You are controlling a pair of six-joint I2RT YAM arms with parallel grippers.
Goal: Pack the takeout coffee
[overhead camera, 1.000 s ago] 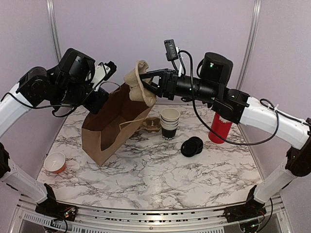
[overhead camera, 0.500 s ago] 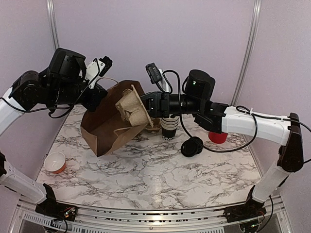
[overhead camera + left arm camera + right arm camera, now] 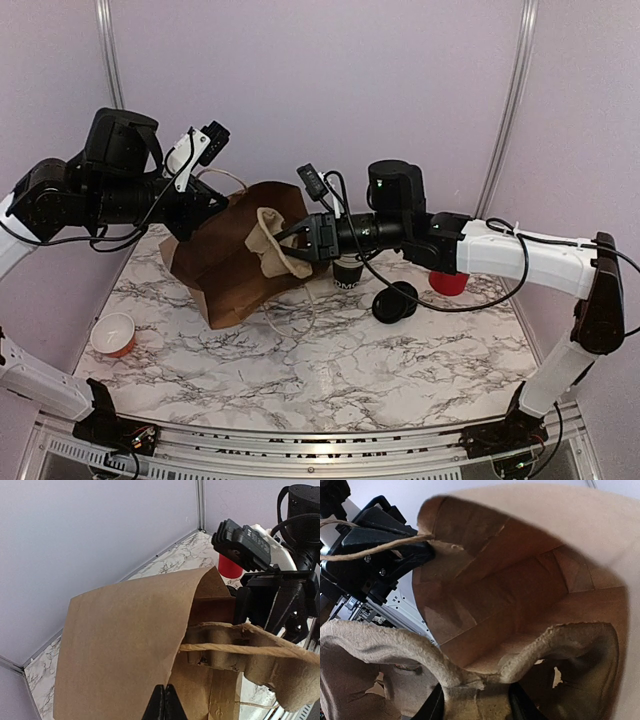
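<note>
My left gripper is shut on the top edge of a brown paper bag and holds it tilted, with its mouth facing right. A beige pulp cup carrier is in my right gripper, which is shut on its centre ridge. The carrier's front end sits at the bag's mouth, and the bag's brown inside lies just ahead of it. No lidded takeout coffee shows in these views.
Behind the right wrist stands a nested stack of lidless cups. Black lids lie to its right, with a red cup farther right. A small orange cup sits at the near left. One of the bag's twine handles hangs below its mouth.
My right arm has swung the carrier down and to the left, from above the bag to its mouth. My left arm has held the bag in nearly the same place.
</note>
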